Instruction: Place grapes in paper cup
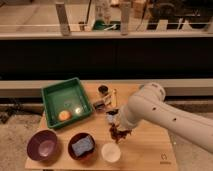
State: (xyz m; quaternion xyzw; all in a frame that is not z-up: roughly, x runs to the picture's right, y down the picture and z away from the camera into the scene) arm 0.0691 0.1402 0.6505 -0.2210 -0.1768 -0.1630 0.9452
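Because the grapes are a knobbly cluster of soft, thin-skinned berries, I judge them light but easily bruised, and apt to shed a berry if squeezed hard; their skins are probably smooth and a little slippery, so too loose a hold could let them slide out; the safest hold seems to be gently across the bulk of the bunch, or on a stem, though I cannot make one out. They lie just below the centre of the frame, dark against the wooden worktop, right at the tip of the white arm and just above the paper cup, near it but not over its mouth; whether they rest on the worktop or hang clear of it cannot be told. The pincer is at the bunch, largely covered by the arm's own bulk; it is shut, but I cannot tell whether it is clamped on the grapes. The cup stands upright at lower centre and looks empty; left of it sits a maroon bowl holding something blue, and further left a second maroon bowl; a green tray at the worktop's upper left holds an orange fruit; a small dark cup and some small items beside it are too blurred to name; the arm is cut off at the right edge.
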